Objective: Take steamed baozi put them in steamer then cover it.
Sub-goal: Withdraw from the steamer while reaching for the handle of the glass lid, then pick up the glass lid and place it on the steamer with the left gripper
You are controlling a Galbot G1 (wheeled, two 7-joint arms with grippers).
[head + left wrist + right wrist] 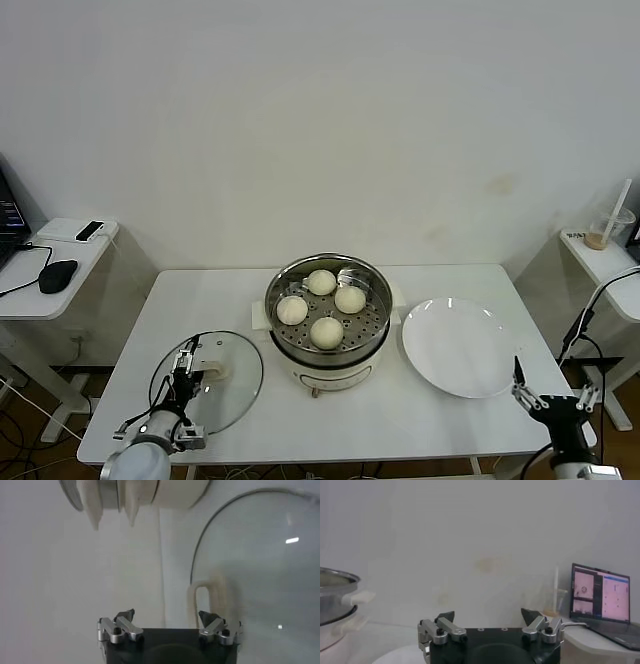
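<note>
White bench [330, 410]: carries every item below.
Steamer [327, 345]: steel pot on white base, bench centre, uncovered.
White plate [458, 346]: just right of the steamer, bare.
Cover [225, 375]: glass lid lying flat on the bench left of the steamer, cream handle up.
Steamed baozi [327, 331]: four, all on the perforated tray inside the steamer.
Left claw [184, 366]: over the cover's left part, by its handle, jaws spread wide, gripping nothing.
Right claw [553, 403]: at the bench's front right corner beside the plate, jaws wide, nothing held.
</note>
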